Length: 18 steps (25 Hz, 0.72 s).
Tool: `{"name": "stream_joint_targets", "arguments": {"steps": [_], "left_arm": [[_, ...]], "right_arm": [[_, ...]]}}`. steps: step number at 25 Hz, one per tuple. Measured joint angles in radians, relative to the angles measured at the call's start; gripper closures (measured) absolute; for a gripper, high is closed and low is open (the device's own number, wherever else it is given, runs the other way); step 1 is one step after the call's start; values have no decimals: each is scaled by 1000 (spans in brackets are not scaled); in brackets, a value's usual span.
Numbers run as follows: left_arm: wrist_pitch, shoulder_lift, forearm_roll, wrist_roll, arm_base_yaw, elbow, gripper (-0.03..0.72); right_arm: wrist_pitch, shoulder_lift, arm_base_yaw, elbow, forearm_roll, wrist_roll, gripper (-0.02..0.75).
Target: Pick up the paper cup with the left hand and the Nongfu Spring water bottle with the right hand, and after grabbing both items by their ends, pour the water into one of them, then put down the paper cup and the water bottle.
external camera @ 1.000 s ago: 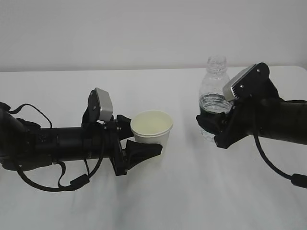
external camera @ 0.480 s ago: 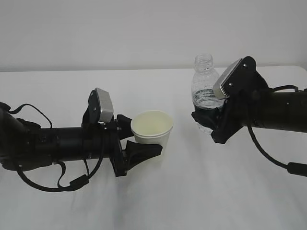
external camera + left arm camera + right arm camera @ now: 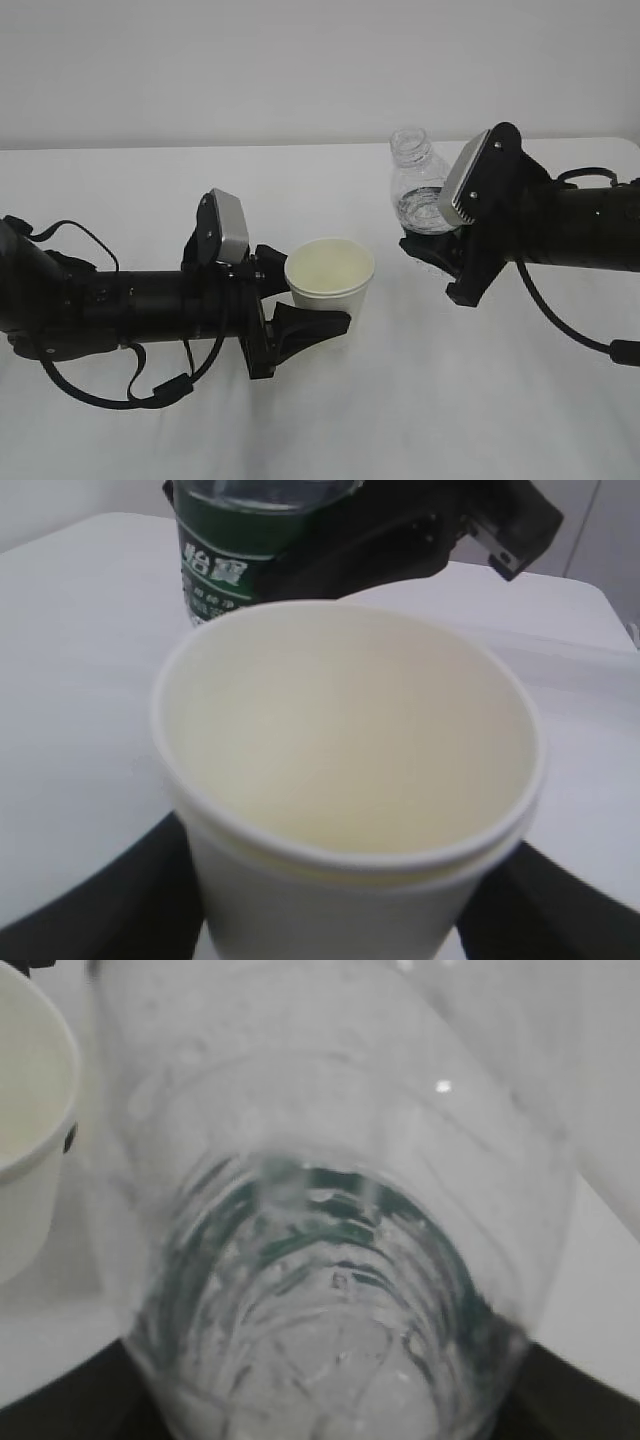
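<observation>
The white paper cup (image 3: 330,270) is upright, and my left gripper (image 3: 318,302) is shut on its lower body, one black finger on each side. In the left wrist view the cup (image 3: 345,740) fills the frame and its cream inside looks empty. The Nongfu Spring water bottle (image 3: 414,188) is off the table, right of the cup, with my right gripper (image 3: 432,250) shut on its base end. It leans with its capless neck up and to the left, towards the cup. Water (image 3: 420,212) lies in its lower part. The right wrist view shows the bottle (image 3: 330,1210) from its side and the cup's rim (image 3: 40,1090) beyond.
The white table (image 3: 330,420) stretches under both arms, and its far edge meets a pale wall (image 3: 300,70). A black cable (image 3: 110,395) loops below the left arm, and another (image 3: 570,335) hangs under the right arm.
The right arm has carried the bottle left towards the cup and tilted its neck leftward. The left arm has shifted the cup slightly to the right.
</observation>
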Motion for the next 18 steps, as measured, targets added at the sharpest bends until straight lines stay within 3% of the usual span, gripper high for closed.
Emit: {"name": "stream_joint_targets", "arguments": {"steps": [18], "left_arm": [[0, 0, 61, 29, 0, 0, 190]], "right_arm": [[12, 0, 0, 0, 4, -185, 282]]}}
